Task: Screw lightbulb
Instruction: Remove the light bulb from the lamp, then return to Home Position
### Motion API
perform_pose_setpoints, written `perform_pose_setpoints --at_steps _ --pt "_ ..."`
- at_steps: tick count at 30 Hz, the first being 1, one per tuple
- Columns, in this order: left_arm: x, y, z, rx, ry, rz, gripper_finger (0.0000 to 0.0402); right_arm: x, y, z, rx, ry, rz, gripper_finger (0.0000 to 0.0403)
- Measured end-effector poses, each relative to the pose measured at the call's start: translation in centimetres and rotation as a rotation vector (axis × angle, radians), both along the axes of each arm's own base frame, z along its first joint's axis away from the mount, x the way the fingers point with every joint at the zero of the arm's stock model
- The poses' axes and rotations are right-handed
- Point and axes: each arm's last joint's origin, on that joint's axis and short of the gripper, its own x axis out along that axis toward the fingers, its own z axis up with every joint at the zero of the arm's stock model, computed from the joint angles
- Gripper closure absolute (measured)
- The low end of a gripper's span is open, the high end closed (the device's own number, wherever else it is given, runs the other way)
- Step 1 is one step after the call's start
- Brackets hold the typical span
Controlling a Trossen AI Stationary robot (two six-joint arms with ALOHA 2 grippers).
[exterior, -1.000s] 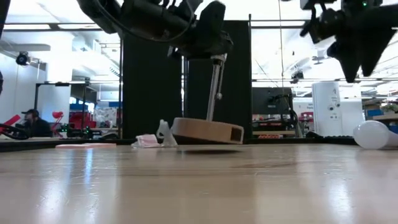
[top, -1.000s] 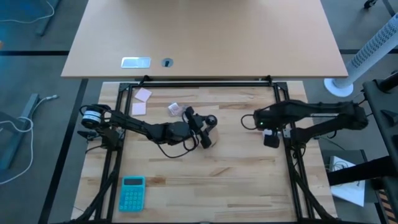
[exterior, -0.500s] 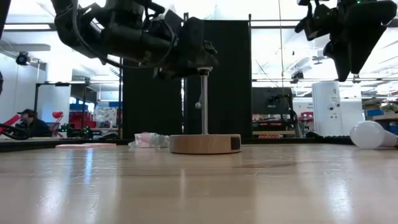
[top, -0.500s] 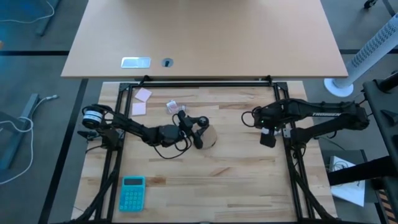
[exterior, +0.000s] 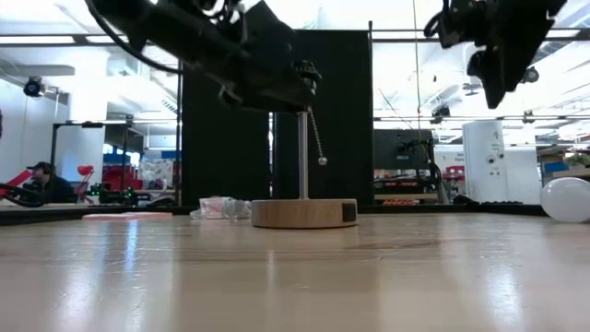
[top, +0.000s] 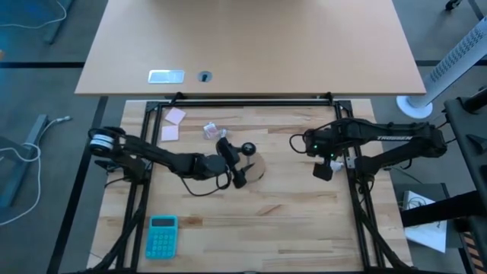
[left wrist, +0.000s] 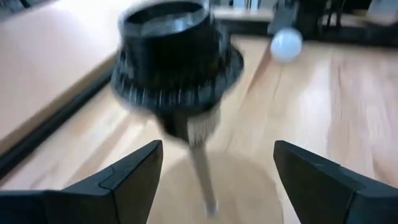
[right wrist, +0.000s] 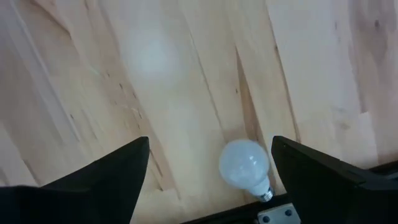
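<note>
The lamp stands upright on its round wooden base (top: 259, 168) (exterior: 304, 213), with a thin stem (exterior: 302, 152) and a black socket (left wrist: 177, 53) on top. My left gripper (left wrist: 217, 152) (top: 237, 169) is open and level, just short of the socket on its left, touching nothing. The lightbulb (right wrist: 245, 165) (exterior: 567, 199) (left wrist: 286, 43) lies on its side on the table near the right rail. My right gripper (right wrist: 208, 149) (top: 323, 168) hangs open above it, pointing down, well clear.
A crumpled wrapper (top: 211, 131) (exterior: 217, 207) and two pink notes (top: 175, 116) lie at the far left. A teal calculator (top: 161, 236) sits near the front left. Black frame rails (top: 358, 205) bound the table's sides. A pull chain (exterior: 316, 143) hangs from the socket.
My left gripper has opened, let go of the socket and drawn back toward the table's left. The lamp, tilted a second ago with one edge of its base raised, now stands flat with its stem upright; its chain swings. My right gripper has risen a little.
</note>
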Motion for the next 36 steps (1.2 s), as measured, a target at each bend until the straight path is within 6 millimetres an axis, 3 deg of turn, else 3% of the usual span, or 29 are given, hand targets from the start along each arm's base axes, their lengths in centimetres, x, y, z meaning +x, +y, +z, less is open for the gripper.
perform_pose_setpoints --at_steps 8,16,22,29,36 --pt "-4.0 -1.4 2.3 -0.147 0.157 0.055 0.0115 0.2 0.5 2.7 -0.002 -0.101 0.016 0.0085" --pt "-8.3 -3.4 7.0 -0.226 0.007 -0.046 0.0118 1.3 2.1 4.2 0.022 -0.249 0.073 0.0099" --pt "-10.7 -3.2 9.8 -0.269 -0.116 -0.086 0.0118 2.4 2.3 7.3 0.047 -0.485 0.047 0.0116" --pt "-12.3 -2.6 12.6 -0.31 -0.226 -0.108 0.0118 2.5 2.3 10.2 0.042 -0.638 0.051 0.0129" --pt "-12.8 -2.5 15.0 -0.309 -0.29 -0.129 0.0118 2.2 2.3 11.5 -0.206 -0.679 0.437 0.013"
